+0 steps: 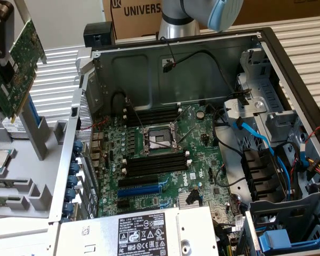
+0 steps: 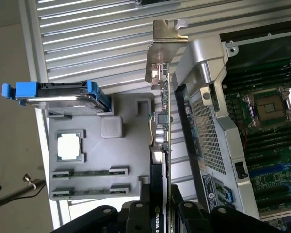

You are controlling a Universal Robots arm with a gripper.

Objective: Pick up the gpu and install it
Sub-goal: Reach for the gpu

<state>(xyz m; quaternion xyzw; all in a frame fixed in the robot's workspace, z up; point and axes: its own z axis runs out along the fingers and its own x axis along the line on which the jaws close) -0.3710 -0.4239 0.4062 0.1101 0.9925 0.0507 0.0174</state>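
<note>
Right up close, the gripper [image 2: 160, 208] has its fingers [image 2: 144, 206] partly closed and pressed on both faces of the gpu [image 2: 164, 126], so the card is firmly in hand. The wrist view catches it edge-on. Its long axis runs straight out from the fingers, with the black cooler side at the grip and the silver bracket [image 2: 166, 46] at the far end.

In the exterior view the card hangs tilted at the exterior view's left, over the gray tray [image 2: 131, 160]. I can't tell whether its lower corner touches the blue-railed drive [image 2: 63, 94] below it. A processor chip [image 2: 70, 145] sits in its pocket on that tray, near the card but apart from it.

Further out is the open computer case [image 1: 90, 96]. Its perforated rear wall stands just beside the card in the wrist view, but the card is outside it. The motherboard [image 1: 160, 144] lies flat on the case floor, well to the exterior view's right of the card. Its blue slot [image 1: 141, 190] is empty, so the install looks not yet done. The card's edge has to line up with that board.
</note>
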